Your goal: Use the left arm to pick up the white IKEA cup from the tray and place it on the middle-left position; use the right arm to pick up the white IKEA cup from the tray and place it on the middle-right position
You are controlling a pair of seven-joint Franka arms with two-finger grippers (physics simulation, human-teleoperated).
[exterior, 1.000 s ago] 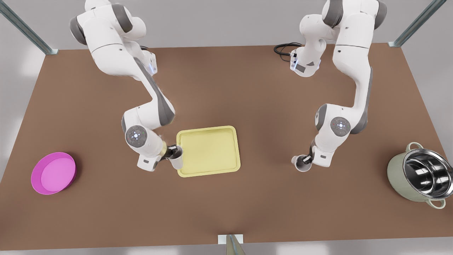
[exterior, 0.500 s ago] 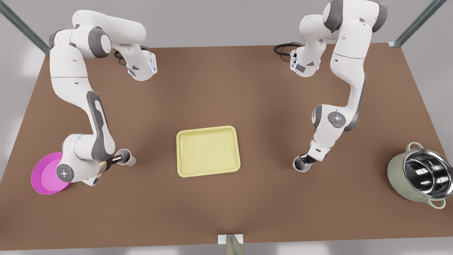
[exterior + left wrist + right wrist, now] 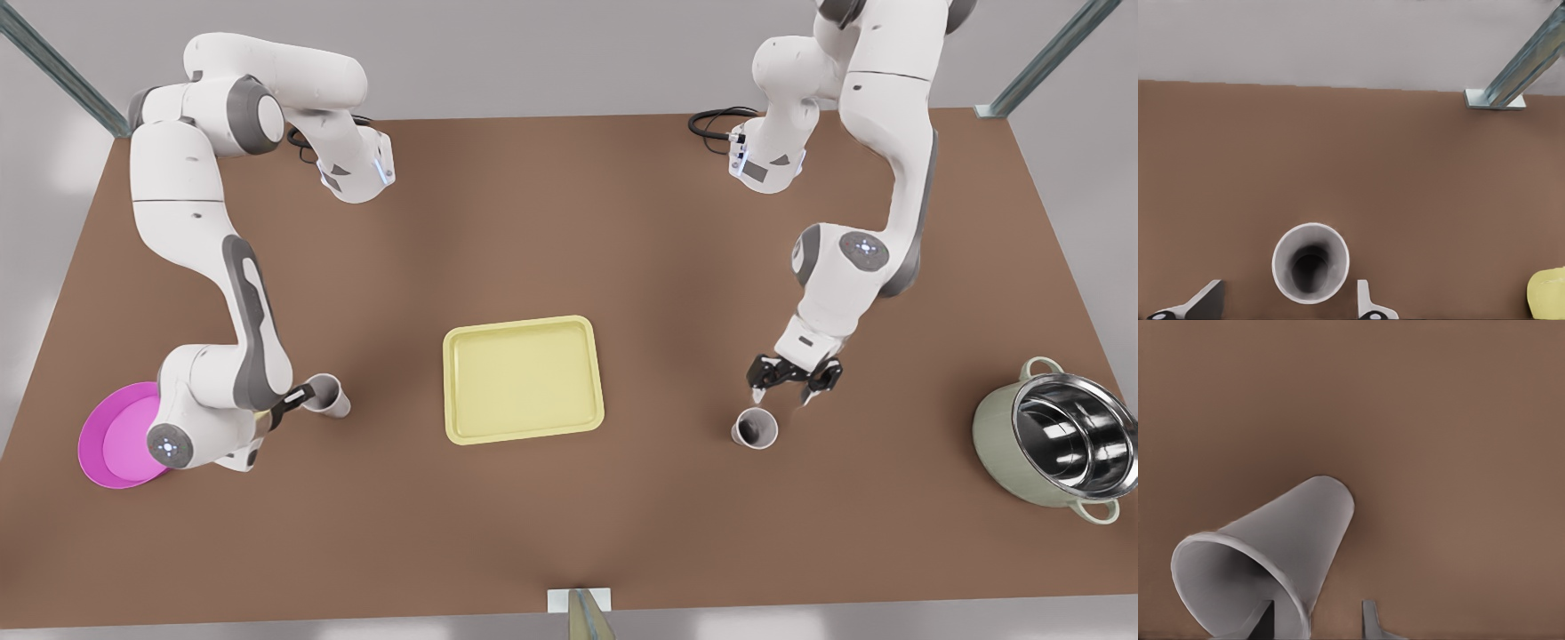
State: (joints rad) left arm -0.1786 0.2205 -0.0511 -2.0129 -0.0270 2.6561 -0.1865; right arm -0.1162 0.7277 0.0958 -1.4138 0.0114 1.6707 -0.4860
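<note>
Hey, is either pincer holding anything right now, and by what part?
Nothing is held. The left pincer hangs open above one white cup; the right pincer straddles the other cup's rim with gaps either side.

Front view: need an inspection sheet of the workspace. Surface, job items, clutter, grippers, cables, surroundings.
Surface: brown table, no spills seen.
Job's things: yellow tray holds no cups; upright cup stands on the table toward the front view's right; tilted cup is toward its left.
Clutter: magenta dish; steel-lined pot.
Grippers: left gripper open, above the upright cup; right gripper open, fingers straddling the tilted cup's rim.
Cables: black cable beside an arm base.
Surroundings: metal frame posts, grey wall.
</note>
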